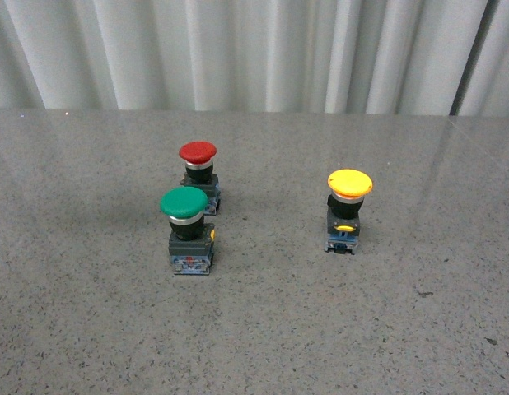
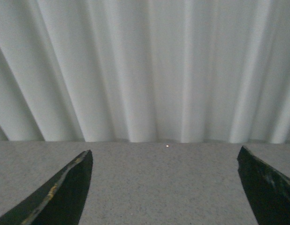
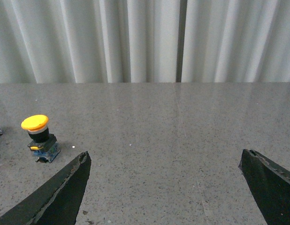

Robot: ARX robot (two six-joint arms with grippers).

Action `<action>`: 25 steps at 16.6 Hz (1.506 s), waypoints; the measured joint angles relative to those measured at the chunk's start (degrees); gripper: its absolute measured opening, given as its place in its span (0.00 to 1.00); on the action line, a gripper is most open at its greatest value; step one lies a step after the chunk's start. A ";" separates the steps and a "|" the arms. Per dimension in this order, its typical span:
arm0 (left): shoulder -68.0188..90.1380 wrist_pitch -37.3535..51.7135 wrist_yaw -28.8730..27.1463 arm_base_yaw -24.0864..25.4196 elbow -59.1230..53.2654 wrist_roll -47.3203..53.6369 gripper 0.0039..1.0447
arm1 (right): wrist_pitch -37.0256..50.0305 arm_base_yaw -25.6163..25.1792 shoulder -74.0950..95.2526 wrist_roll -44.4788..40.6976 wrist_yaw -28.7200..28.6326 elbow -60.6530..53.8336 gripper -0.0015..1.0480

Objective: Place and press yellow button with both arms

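The yellow button stands upright on the grey speckled table, right of centre in the front view, with a wide yellow cap, black body and blue-grey base. It also shows in the right wrist view, far off to one side of the jaws. My right gripper is open and empty over bare table. My left gripper is open and empty, facing bare table and the curtain; no button shows in its view. Neither arm shows in the front view.
A red-capped button and a green-capped button stand close together left of centre, the green one nearer. A white pleated curtain hangs behind the table's far edge. The grey table spreads around the buttons.
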 joint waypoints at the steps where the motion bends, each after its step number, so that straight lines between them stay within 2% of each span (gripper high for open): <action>1: -6.08 2.05 5.33 2.25 -6.03 -1.86 0.76 | 0.00 0.00 0.00 0.00 0.00 0.00 0.94; 2: -10.62 4.59 8.61 4.11 -11.43 -3.10 0.66 | 0.02 0.00 0.00 0.00 0.00 0.00 0.94; 5: -17.07 9.18 13.66 7.87 -25.90 -4.42 0.33 | 0.00 0.00 0.00 0.00 0.00 0.00 0.94; 8: -23.28 12.20 16.48 10.93 -34.45 -4.48 0.02 | 0.00 0.00 0.00 0.00 0.00 0.00 0.94; 13: -31.32 12.61 19.96 14.32 -43.76 -4.66 0.01 | 0.00 0.00 0.00 0.00 0.00 0.00 0.94; 14: -33.20 12.20 23.47 16.98 -44.83 -4.63 0.01 | 0.00 0.00 0.00 0.00 0.00 0.00 0.94; 15: -34.67 11.78 24.68 19.17 -45.88 -4.66 0.01 | 0.02 0.00 0.00 0.00 0.00 0.00 0.94; 25: -49.79 2.78 25.11 19.08 -52.13 -4.70 0.01 | 0.00 0.00 0.00 0.00 0.00 0.00 0.94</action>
